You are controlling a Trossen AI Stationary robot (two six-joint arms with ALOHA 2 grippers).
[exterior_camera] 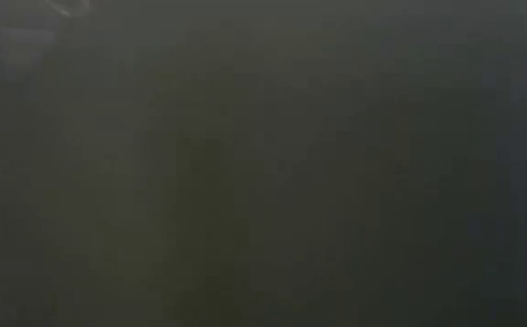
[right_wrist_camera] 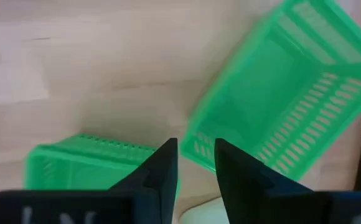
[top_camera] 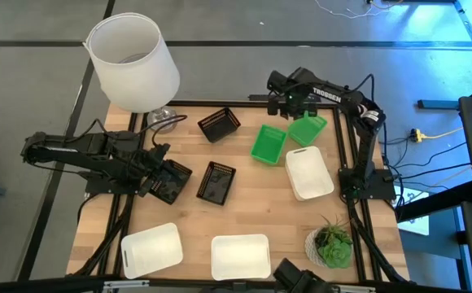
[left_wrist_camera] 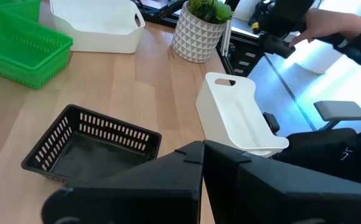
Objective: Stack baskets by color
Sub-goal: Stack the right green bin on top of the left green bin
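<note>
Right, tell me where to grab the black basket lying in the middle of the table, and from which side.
Probably best to take the black basket by one long slatted wall, coming straight down from above. It sits upright with its mouth open, so one finger could slip inside the rim and one outside. The left hand is next to it but shut and empty.
</note>
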